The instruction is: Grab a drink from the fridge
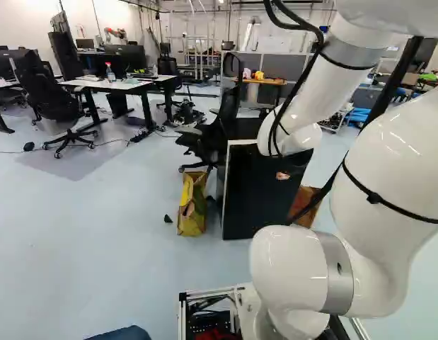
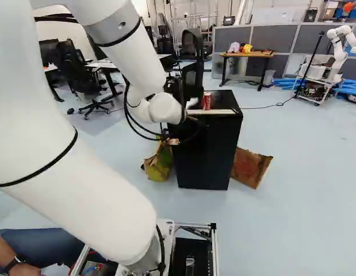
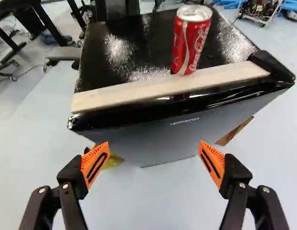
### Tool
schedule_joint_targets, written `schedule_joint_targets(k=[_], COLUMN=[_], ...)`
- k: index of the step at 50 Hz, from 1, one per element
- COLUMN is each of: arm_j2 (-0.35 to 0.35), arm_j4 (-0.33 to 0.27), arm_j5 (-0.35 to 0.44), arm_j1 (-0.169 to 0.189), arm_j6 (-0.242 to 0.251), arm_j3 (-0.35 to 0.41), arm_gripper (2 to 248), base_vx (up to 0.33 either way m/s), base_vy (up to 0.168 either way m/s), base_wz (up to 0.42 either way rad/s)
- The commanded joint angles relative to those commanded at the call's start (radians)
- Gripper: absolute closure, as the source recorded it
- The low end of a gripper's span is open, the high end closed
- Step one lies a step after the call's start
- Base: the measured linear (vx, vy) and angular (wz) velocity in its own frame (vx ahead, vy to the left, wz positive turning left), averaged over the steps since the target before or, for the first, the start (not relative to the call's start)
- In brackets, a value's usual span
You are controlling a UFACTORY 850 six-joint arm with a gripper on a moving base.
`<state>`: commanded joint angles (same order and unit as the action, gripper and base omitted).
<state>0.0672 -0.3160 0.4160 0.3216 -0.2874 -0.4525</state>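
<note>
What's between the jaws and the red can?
In the wrist view, from the open jaws toward the can: the near side of the fridge, then the pale strip along its top edge.

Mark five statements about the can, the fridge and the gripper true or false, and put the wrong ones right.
1. The red can stands on top of the fridge. True.
2. The can is being held. False: the gripper is open, with the can out beyond its fingertips.
3. A pale strip runs along one edge of the fridge top. True.
4. The can lies on its side. False: it stands upright.
5. A yellow bag is on the floor beside the fridge. True.
</note>
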Motion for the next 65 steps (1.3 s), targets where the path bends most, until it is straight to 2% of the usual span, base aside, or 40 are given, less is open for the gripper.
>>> schedule_joint_targets(k=[20, 41, 65], arm_j2=[-0.055, -0.155, -0.230], arm_j4=[0.002, 0.002, -0.017], arm_j5=[0.212, 0.395, 0.493], arm_j1=[0.062, 0.088, 0.094], arm_j6=[0.000, 0.000, 0.000], arm_j3=[-0.037, -0.089, -0.109], arm_gripper=[3, 3, 3], base_vx=[0.000, 0.000, 0.000], base_vy=[0.000, 0.000, 0.000], base_wz=[0.000, 0.000, 0.000])
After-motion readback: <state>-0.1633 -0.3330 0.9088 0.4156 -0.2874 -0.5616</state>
